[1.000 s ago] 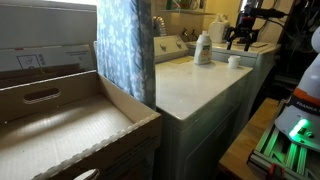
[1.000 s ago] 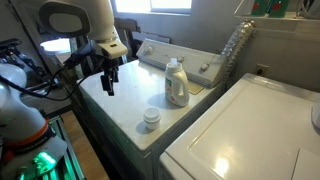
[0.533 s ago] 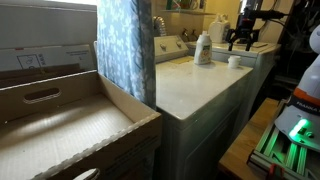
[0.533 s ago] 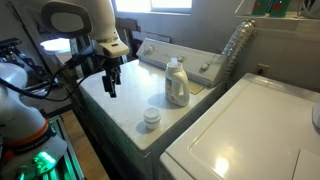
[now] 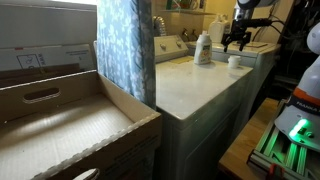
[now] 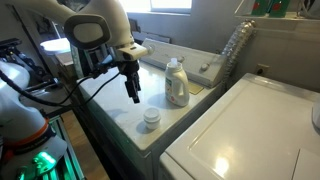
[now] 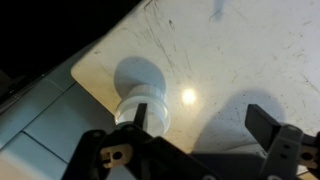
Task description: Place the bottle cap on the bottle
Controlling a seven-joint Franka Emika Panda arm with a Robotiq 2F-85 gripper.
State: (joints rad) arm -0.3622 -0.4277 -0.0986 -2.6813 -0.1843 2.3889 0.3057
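The bottle cap point(image 6: 151, 118) is a small white round cap standing on the white appliance top point(image 6: 115, 105) near its front corner. It also shows in an exterior view point(image 5: 234, 61) and in the wrist view point(image 7: 143, 106) by the left finger. The bottle point(image 6: 176, 83), white with a yellowish-green label, stands upright behind it, and shows in an exterior view point(image 5: 203, 49). My gripper point(image 6: 135, 93) hangs open and empty above the top, a little behind and to the left of the cap. In the wrist view my fingers point(image 7: 200, 125) are spread with nothing between them.
A second white appliance point(image 6: 240, 130) stands to the right, and the first has a control panel point(image 6: 200, 63) behind the bottle. A blue curtain point(image 5: 125, 45) and a large cardboard box point(image 5: 60, 125) fill the near side of an exterior view. The floor drops away past the appliance top's edge point(image 7: 40, 110).
My gripper has moved across the appliance top toward the cap and bottle, a short distance. The cap and bottle have not moved.
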